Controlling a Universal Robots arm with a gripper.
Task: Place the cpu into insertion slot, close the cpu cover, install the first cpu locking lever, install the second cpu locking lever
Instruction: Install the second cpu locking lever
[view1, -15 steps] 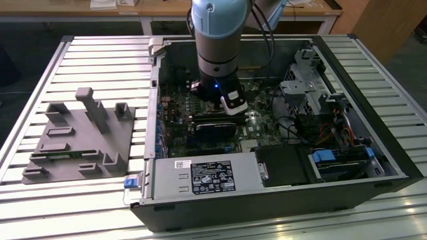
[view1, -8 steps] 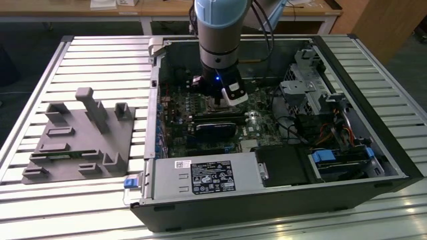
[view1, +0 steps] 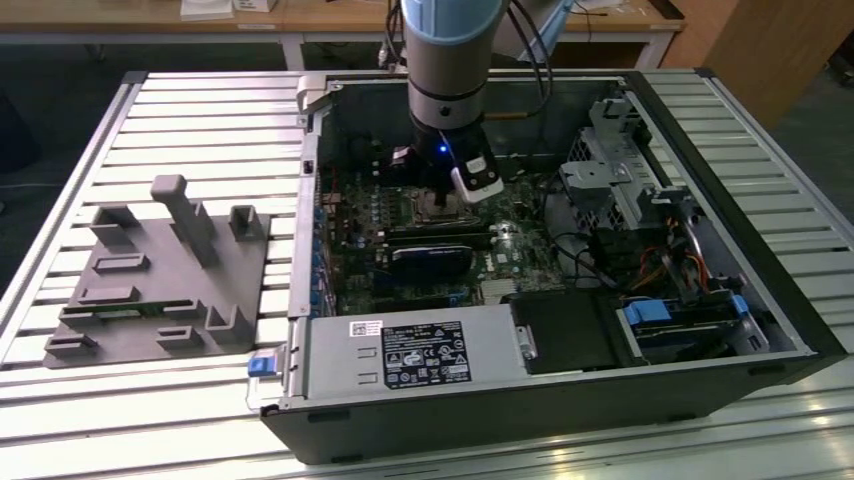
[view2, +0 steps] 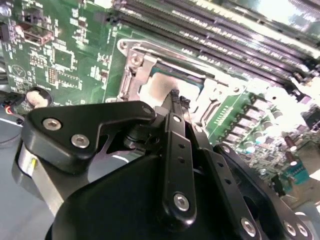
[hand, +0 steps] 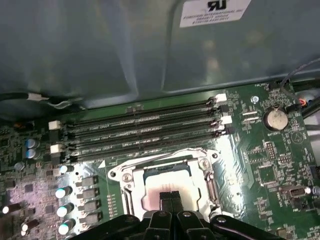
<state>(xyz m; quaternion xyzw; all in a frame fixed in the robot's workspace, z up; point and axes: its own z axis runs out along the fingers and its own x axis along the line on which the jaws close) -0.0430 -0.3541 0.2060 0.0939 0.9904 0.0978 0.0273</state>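
While nearly closed, the end effector (hand: 169, 196) touches the cpu (hand: 167, 190).

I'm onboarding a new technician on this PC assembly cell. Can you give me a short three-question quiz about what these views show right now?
1. True or false: the cpu already lies inside the insertion slot.
2. In the first wrist view, what lies just beyond the socket: (a) long memory slots, (b) a fan, (c) a hard drive?
3. Where is the gripper in both wrist views?

Key
1. True; its silver-grey top shows within the metal frame.
2. (a).
3. Directly over the cpu, fingertips close together at its top surface; the pictures do not settle whether they touch it.
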